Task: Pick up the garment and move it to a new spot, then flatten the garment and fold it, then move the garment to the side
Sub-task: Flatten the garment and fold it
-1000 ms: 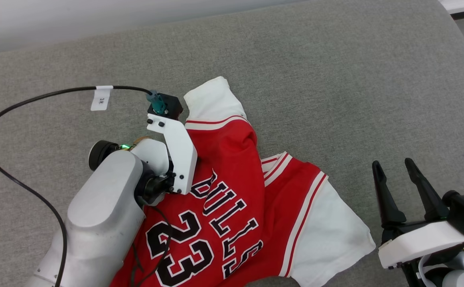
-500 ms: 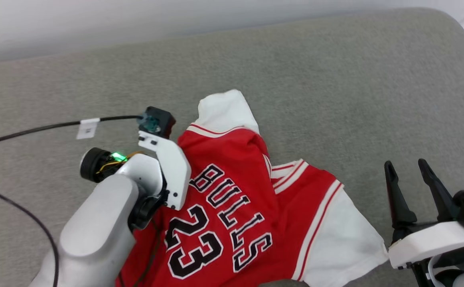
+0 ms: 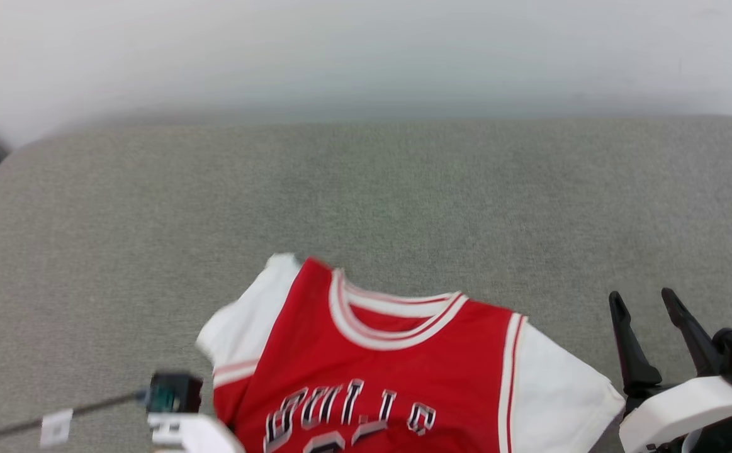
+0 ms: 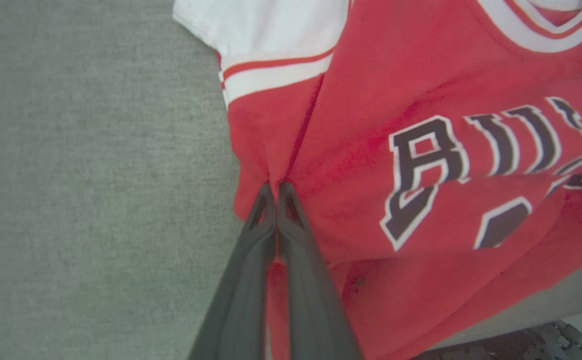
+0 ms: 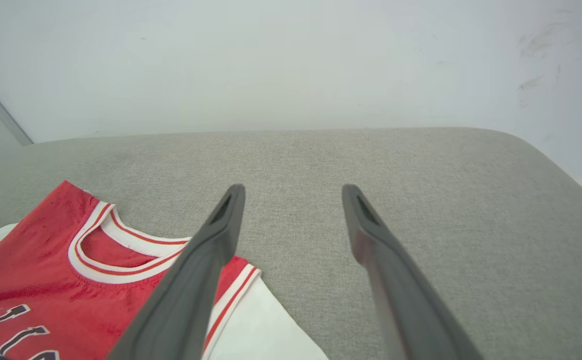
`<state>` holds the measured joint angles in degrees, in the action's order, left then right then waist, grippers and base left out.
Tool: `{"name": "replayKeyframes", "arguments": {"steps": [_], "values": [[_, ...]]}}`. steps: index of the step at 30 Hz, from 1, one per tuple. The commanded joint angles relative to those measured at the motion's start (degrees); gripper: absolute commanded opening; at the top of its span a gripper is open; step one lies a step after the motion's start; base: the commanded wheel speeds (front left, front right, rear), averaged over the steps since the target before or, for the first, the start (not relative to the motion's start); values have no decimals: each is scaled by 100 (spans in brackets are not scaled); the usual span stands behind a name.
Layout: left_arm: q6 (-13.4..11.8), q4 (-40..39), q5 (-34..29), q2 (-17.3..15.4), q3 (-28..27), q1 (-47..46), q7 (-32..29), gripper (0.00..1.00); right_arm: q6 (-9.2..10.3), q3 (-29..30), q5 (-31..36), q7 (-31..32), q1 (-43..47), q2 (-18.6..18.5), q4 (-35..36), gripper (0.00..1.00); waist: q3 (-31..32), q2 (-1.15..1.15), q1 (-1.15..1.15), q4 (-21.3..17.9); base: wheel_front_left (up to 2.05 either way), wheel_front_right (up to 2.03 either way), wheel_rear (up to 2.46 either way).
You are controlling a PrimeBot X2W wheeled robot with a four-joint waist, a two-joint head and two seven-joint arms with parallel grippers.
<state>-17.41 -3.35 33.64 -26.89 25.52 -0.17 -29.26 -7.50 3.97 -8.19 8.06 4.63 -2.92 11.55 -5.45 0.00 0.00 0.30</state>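
Grey bench, covered in woven fabric, with rounded far corners. The garment, a red jersey with white short sleeves, is lying front-up on its near part, collar pointing toward the far edge and sleeves spreading to either side.

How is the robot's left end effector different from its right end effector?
The left end effector is shut, while the right end effector is wide open. The left end effector pinches the garment near its side seam; the right end effector holds nothing, above the grey cushion. Both have two long dark fingers.
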Motion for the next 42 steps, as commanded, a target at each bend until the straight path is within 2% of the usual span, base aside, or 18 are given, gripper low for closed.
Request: {"name": "replayKeyframes", "arguments": {"steps": [1,4,6,10,16,20,21,25,28,30,36,42], "values": [[-144,-108,116,43,-56,366,47,0,2,-11,-34,20,82,5,20,100,193,0,0,114,0,0,0],[-284,-213,347,232,-55,922,124,0,2,13,-100,51,176,5,15,100,292,0,0,133,0,0,0],[-262,-192,417,370,-9,1050,234,100,2,18,-117,67,234,5,10,100,336,0,0,127,0,0,0],[-202,-107,330,559,-3,897,617,100,2,16,-155,90,284,6,-9,100,427,0,0,102,0,0,0],[-21,-70,42,725,-280,430,1801,100,2,-2,-130,153,364,6,44,100,584,0,0,13,0,0,0],[267,-64,-97,738,-490,138,2702,100,2,32,-165,183,396,6,45,100,643,0,0,-43,0,0,0],[450,13,-220,706,-571,-53,3278,100,2,62,-205,215,402,6,40,100,673,0,0,-77,0,0,0],[565,162,-375,641,-665,-204,3768,100,2,143,-366,448,479,5,-26,100,670,0,0,-125,0,0,0],[560,257,-425,635,-706,-300,3941,100,2,286,-581,1114,550,-22,-206,100,637,0,0,-126,0,0,0],[553,300,-396,626,-765,-329,4004,100,2,394,-699,1733,551,-175,-330,100,590,0,0,-101,0,0,0],[479,181,-436,665,-849,-416,4125,100,2,258,-1211,3431,158,-900,-789,100,310,0,0,7,0,0,0],[431,150,-451,759,-810,-548,4163,100,2,-139,-1573,3904,-383,-1303,-1341,100,-67,0,0,233,0,0,0]]}}
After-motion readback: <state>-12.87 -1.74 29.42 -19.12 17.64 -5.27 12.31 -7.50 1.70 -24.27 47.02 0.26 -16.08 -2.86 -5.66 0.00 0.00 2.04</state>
